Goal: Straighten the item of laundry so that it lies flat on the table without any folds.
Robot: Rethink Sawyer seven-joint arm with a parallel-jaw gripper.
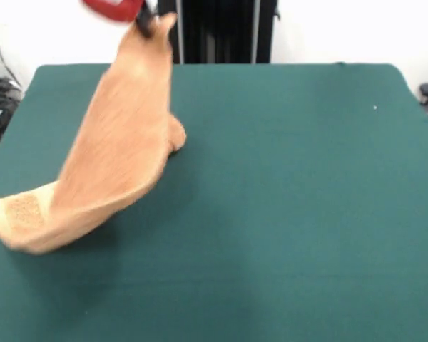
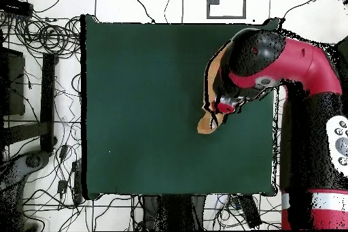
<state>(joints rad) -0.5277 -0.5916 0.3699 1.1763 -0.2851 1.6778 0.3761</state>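
We see the gripper (image 1: 145,20) pinching a corner of the towel (image 1: 114,149) (most hangs slanted), its lower end on the table (image 1: 292,199).

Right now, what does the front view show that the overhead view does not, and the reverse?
Only the front view shows how the towel hangs: its top corner is lifted high by the gripper, and its lower end rests curled on the table near the picture's left edge. Only the overhead view shows the whole red and black arm, which hides most of the towel, and the cables on the floor beside the table. Both views show the green table, the orange towel not yet flat, and the gripper shut on it.
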